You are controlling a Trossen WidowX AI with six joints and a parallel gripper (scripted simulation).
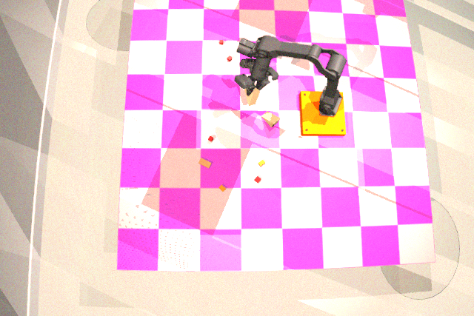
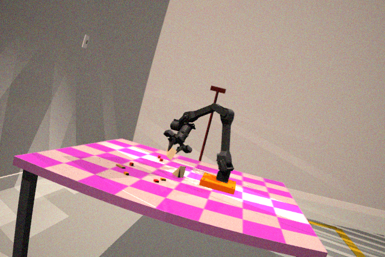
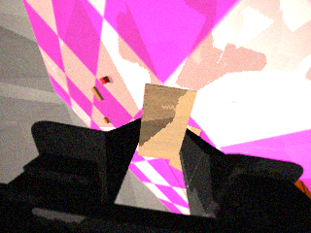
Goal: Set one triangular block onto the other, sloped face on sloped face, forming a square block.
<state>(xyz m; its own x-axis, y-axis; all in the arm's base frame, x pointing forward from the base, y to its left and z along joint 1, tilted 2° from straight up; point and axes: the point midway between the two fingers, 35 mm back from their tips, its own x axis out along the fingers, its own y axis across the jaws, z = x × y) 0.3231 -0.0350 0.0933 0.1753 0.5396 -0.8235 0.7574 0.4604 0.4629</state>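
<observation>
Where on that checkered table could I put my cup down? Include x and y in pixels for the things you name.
Judging from above, try the squares beyond the yellow base plate [image 1: 313, 126] [image 2: 214, 186], on the side away from the blocks. Crowded: around the loose triangular block [image 1: 270, 118] [image 2: 179, 171] and beneath the gripper [image 1: 250, 90] [image 2: 172, 150] [image 3: 162, 128].
</observation>
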